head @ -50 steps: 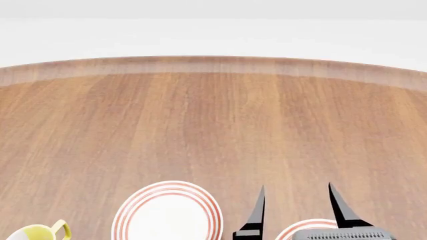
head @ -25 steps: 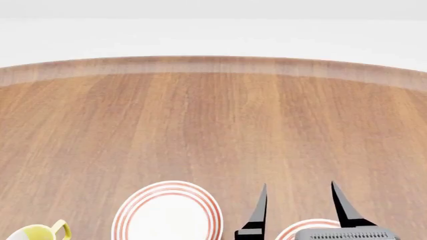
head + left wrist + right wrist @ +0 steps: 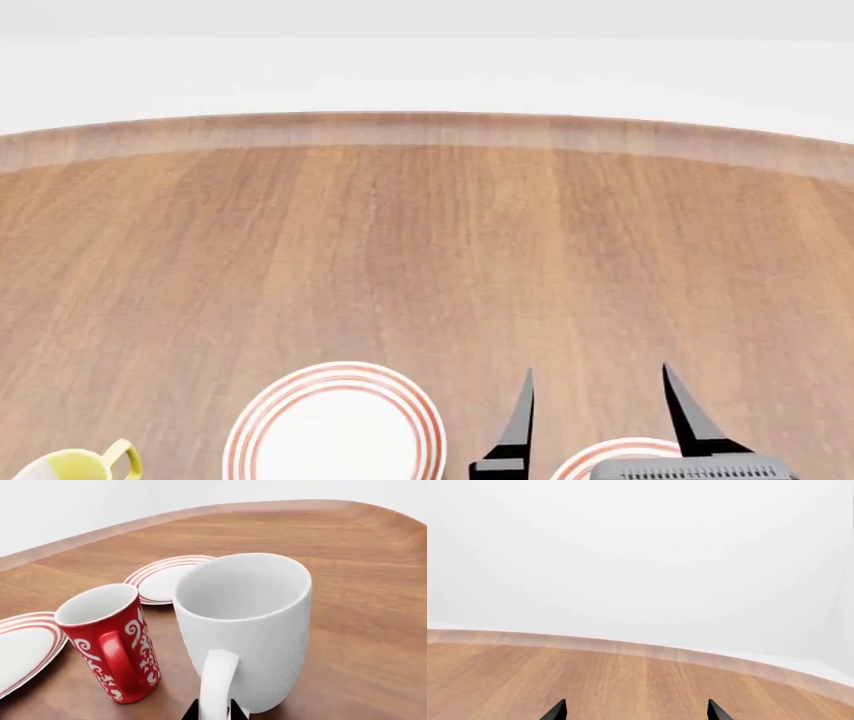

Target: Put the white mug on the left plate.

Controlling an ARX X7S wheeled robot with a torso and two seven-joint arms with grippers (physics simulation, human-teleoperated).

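The white mug (image 3: 248, 630) fills the left wrist view, upright on the wooden table, its loop handle (image 3: 217, 685) facing the camera. My left gripper (image 3: 212, 713) is shut on that handle, one black tip on each side. Neither shows in the head view. The left plate (image 3: 334, 428), white with red rings, lies at the head view's lower edge. My right gripper (image 3: 598, 408) is open and empty, over the right plate (image 3: 617, 455). Two ringed plates, one farther off (image 3: 168, 575) and one nearer (image 3: 23, 647), show in the left wrist view; I cannot tell which is which.
A small red patterned mug (image 3: 110, 642) stands close beside the white mug, between it and the nearer plate. A white mug with a yellow handle (image 3: 80, 465) sits at the head view's bottom left corner. The table's far edge (image 3: 427, 128) curves across.
My right gripper shifted slightly to the right a second ago and has held still since. Plates and yellow mug have not moved.
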